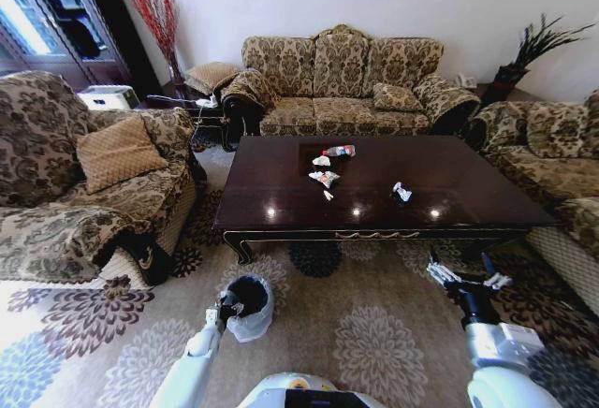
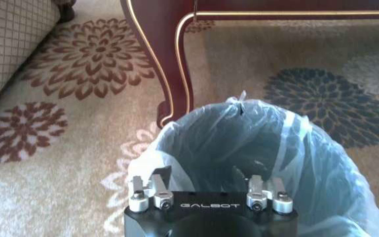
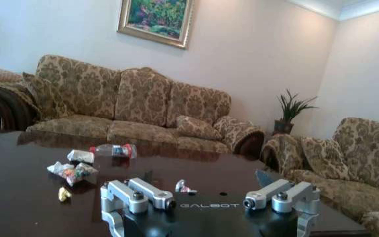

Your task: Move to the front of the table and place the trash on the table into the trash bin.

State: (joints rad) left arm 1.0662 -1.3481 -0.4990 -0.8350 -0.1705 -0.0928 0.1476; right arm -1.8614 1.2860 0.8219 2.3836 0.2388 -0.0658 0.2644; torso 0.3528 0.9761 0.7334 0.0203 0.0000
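Observation:
The table stands ahead of me with its glossy dark top. On it lies the trash: a small clear bottle with a red label, a white scrap, a crumpled wrapper, a tiny yellow piece and another wrapper. The trash bin, lined with a translucent bag, sits on the rug by the table's front left leg. My left gripper is open at its rim. My right gripper is open, before the table's front edge.
A patterned sofa stands behind the table, an armchair to the left and another sofa to the right. The table's curved leg stands just beyond the bin. A flowered rug covers the floor.

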